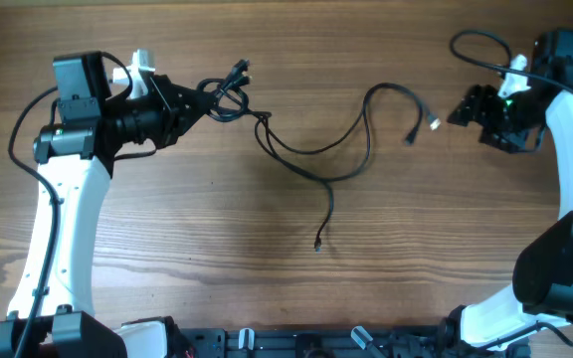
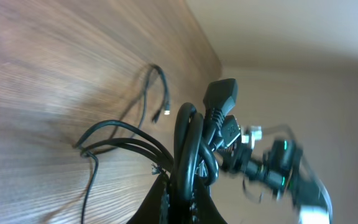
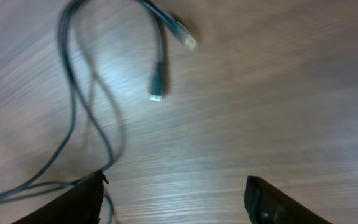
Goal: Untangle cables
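Thin black cables lie in long loops across the middle of the wooden table, with a knotted bundle at their left end. My left gripper is shut on that bundle; in the left wrist view the looped cords and plugs stand up between the fingers. Two plug ends lie at the right end of the strands, another plug at the bottom. My right gripper is open and empty just right of those plugs, which show in the right wrist view ahead of the fingers.
The table is bare brown wood. Thicker black wires run along the right arm at the top right. The arm bases sit along the front edge.
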Robot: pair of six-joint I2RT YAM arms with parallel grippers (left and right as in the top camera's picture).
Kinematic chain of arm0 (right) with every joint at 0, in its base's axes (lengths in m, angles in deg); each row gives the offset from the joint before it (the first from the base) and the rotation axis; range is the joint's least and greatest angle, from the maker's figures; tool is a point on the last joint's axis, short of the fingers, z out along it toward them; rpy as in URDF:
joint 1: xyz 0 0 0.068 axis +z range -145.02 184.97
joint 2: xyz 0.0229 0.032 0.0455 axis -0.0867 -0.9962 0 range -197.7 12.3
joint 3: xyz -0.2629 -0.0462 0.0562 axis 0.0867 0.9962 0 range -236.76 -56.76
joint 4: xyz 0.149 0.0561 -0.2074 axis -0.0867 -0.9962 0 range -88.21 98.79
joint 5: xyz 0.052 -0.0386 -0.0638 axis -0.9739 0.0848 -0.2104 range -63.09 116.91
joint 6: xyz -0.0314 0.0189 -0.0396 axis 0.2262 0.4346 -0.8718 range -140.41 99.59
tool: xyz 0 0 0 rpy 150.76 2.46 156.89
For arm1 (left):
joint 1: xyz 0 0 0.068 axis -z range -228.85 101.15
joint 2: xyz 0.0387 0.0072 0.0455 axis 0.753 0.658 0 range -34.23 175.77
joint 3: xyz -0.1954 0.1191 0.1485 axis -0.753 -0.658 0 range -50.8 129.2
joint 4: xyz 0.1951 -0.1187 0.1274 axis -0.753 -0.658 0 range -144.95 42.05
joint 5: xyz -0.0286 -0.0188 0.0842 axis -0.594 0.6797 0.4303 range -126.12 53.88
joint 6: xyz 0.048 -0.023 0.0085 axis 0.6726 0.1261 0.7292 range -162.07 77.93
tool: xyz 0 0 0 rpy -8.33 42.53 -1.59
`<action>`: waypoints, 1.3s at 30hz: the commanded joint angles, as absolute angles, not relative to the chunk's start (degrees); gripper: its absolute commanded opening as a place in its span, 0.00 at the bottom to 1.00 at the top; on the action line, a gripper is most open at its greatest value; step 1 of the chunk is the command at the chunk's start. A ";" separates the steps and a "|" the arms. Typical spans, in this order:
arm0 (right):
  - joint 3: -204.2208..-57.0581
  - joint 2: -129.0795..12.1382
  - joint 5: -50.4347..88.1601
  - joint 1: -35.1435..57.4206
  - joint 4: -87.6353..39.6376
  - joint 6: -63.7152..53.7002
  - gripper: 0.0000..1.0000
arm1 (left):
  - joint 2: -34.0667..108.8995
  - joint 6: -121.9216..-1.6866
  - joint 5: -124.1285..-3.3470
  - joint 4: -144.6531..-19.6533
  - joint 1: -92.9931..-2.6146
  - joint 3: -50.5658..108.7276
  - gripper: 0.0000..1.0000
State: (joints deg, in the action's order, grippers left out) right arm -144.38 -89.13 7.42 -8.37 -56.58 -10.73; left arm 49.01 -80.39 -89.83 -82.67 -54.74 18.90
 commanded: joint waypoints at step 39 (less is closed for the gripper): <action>-148.14 -83.73 -0.27 36.98 -39.18 -13.88 0.21 | 48.07 -70.03 -93.18 -86.56 -41.50 19.73 0.04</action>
State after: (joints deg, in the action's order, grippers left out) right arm -147.81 -81.63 0.82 36.24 -39.57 -12.90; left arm 49.01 -69.44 -90.21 -86.54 -41.83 18.90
